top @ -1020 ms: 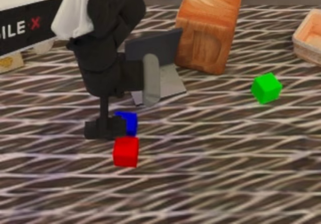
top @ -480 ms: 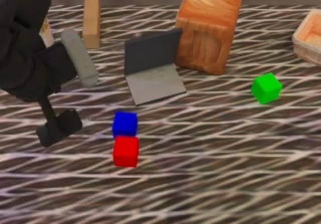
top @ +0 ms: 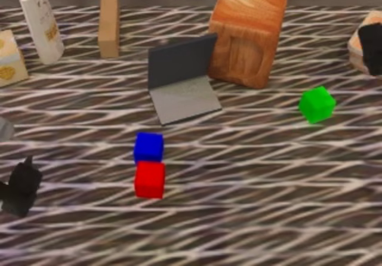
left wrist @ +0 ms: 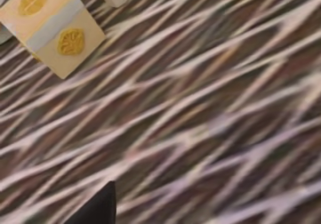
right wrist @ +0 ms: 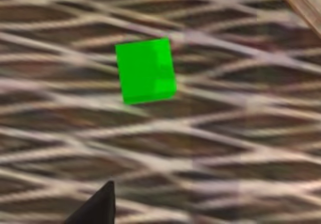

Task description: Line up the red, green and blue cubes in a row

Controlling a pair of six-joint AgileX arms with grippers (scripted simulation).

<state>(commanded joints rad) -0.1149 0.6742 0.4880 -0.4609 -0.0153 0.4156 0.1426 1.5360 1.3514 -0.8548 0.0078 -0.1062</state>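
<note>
The blue cube rests on the table directly behind the red cube, the two nearly touching. The green cube sits alone far to the right, and it also shows in the right wrist view. My left gripper hangs low at the table's left edge, well clear of the cubes, open and empty. Only one of its fingertips shows in the left wrist view. My right arm enters at the right edge, behind the green cube. One dark right fingertip shows, with nothing held.
A large rounded wooden block and a small open laptop stand behind the cubes. At the back left are a wooden bar, a lotion bottle and a yellow-white box. A wooden tray lies at the right edge.
My left gripper let go of the blue cube behind the red one and drew back to the left edge. My right arm has appeared at the right edge.
</note>
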